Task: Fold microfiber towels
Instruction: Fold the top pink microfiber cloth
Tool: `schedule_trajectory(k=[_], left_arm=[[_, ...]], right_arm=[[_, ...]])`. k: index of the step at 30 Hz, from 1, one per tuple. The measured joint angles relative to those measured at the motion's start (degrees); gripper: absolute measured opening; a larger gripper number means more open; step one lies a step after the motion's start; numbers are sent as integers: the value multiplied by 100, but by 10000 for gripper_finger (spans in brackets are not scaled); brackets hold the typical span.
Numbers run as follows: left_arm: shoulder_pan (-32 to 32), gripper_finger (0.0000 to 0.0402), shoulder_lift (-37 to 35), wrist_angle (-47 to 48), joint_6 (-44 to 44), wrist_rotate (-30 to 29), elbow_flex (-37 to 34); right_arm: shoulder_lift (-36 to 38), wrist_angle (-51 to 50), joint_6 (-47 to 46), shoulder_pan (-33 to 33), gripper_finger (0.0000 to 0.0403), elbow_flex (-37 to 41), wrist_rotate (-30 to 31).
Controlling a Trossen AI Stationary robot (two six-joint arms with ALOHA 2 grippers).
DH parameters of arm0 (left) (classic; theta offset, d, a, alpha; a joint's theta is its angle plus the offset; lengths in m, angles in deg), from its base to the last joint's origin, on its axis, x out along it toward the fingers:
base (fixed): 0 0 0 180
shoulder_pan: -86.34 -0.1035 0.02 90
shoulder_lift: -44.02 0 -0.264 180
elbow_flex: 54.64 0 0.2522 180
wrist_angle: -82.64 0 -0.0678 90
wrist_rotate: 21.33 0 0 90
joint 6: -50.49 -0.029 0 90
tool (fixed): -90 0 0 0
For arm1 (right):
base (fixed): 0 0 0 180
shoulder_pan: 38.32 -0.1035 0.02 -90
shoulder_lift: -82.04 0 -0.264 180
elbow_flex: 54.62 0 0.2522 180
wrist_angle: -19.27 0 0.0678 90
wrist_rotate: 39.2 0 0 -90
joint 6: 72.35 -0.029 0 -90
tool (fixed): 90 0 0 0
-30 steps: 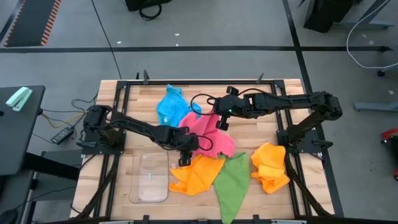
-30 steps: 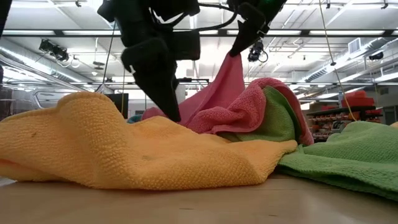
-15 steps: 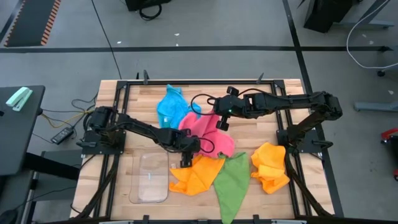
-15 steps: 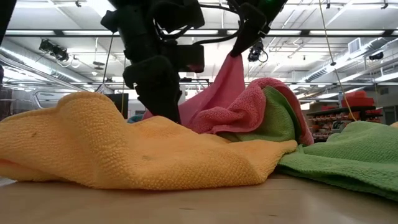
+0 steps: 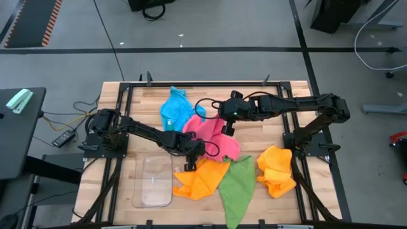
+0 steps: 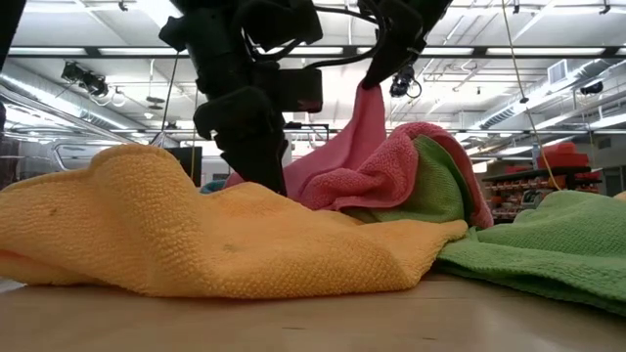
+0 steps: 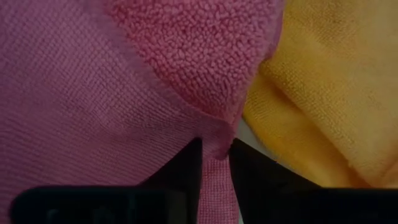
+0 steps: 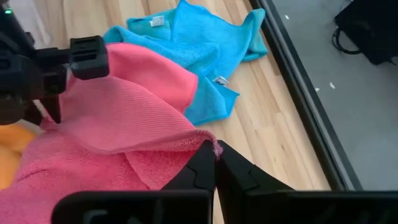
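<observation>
Pinching pink towel (image 8: 118, 124), tag perhaps unreadable

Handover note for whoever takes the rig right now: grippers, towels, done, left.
Right gripper: shut on the pink towel, corner lifted.
Left gripper: closing on the pink towel's near edge.
Blue towel at the table's far side; two orange towels and green towel at the near side; clear tray beside them holds nothing.
Done: nothing folded.
Left: fold all the towels.
</observation>
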Motion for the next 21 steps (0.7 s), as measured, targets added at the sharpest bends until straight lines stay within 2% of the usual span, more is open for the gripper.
schedule_trajectory(k=[5, 9, 15, 21], left_arm=[[0, 12, -5, 0, -311, 2, -1], [0, 12, -195, 226, -444, 4, -2], [-61, 10, -1010, 552, -713, 3, 0], [-381, 6, -1742, 707, -1133, -144, 2]], right_arm=[[0, -65, -26, -1, 13, 0, -26], [0, -347, 152, -12, 12, 0, -45], [0, -669, 786, -186, 10, 0, -65], [26, -979, 1231, -422, 9, 0, -54]])
